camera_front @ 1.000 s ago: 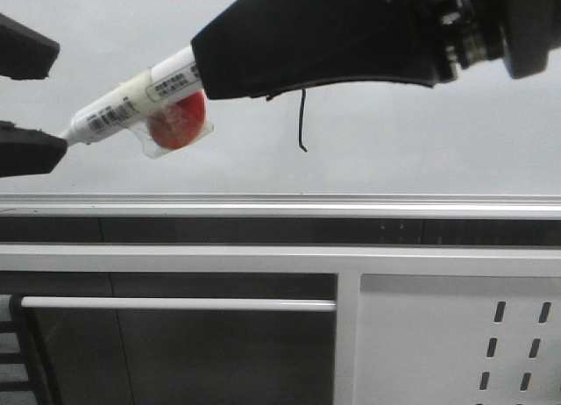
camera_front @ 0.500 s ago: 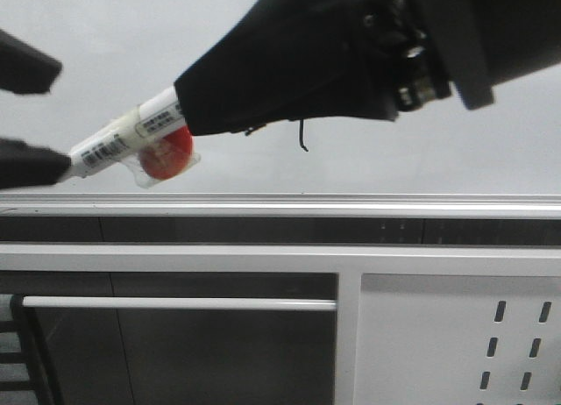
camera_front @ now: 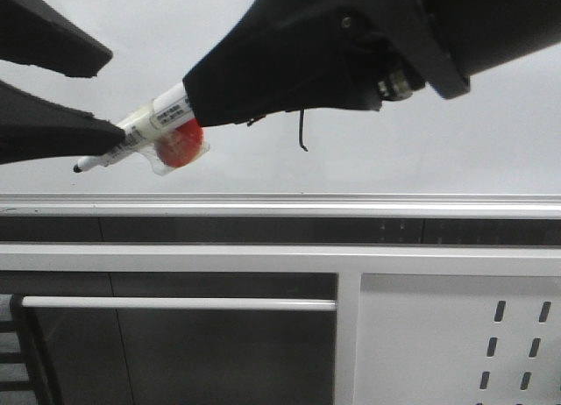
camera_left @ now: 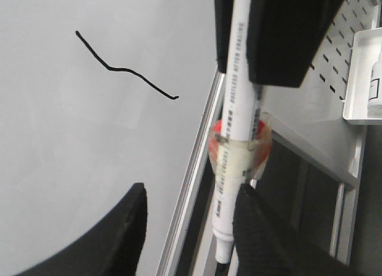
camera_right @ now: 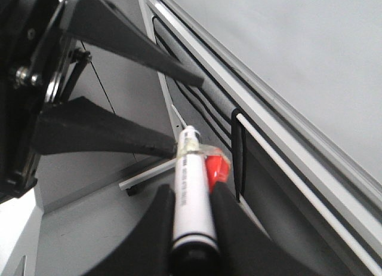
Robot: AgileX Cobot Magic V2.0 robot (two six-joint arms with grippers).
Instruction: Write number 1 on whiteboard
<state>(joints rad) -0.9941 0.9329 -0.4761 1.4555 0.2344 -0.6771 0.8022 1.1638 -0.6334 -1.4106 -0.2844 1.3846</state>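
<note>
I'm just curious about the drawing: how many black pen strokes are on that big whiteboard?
1. A single thin wavy black stroke, the number 1, sits on the whiteboard above its lower rail. In the front view the right arm covers its top and could hide other marks; the left wrist view shows it whole.

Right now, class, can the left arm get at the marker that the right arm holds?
Probably yes: the left end effector is open around the marker tip, with nothing between them.

Number 1 (thin, black), on whiteboard
</note>
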